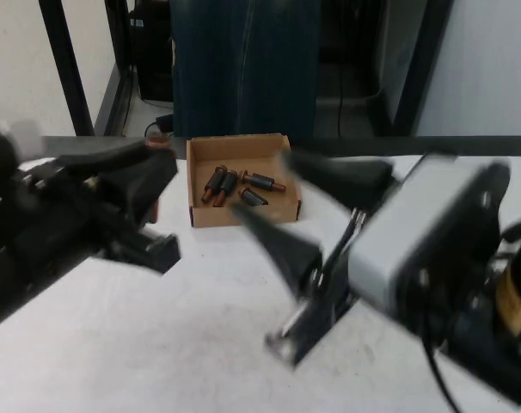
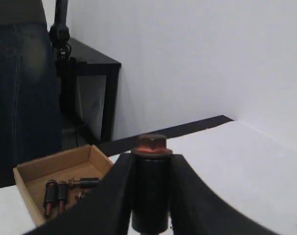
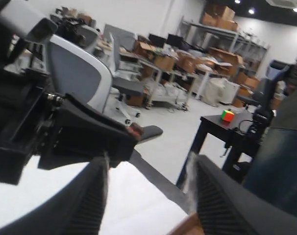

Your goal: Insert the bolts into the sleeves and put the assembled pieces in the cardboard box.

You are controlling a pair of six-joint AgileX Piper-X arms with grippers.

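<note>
Fingers (image 2: pixel 111 196) of left gripper (image 2: pixel 151 164) pinching sleeve (image 2: pixel 149 196), bolt head (image 2: pixel 149 143) above

The high camera sits behind both arms and looks forward and down over the bench (image 1: pixel 157 344). It is so near that the left gripper (image 1: pixel 162 202) at 9 o'clock and the right gripper (image 1: pixel 260 185) at 3 o'clock crowd its foreground, with the cardboard box (image 1: pixel 243 213) toward 12 o'clock. The left wrist camera looks close along its own fingers (image 2: pixel 114 196) and the bolted sleeve (image 2: pixel 149 191) toward roughly 1 o'clock, sharing the box and the bench's far edge with the high view. The right wrist camera faces 9 o'clock, across to the left gripper, which the high view also sees.
</note>
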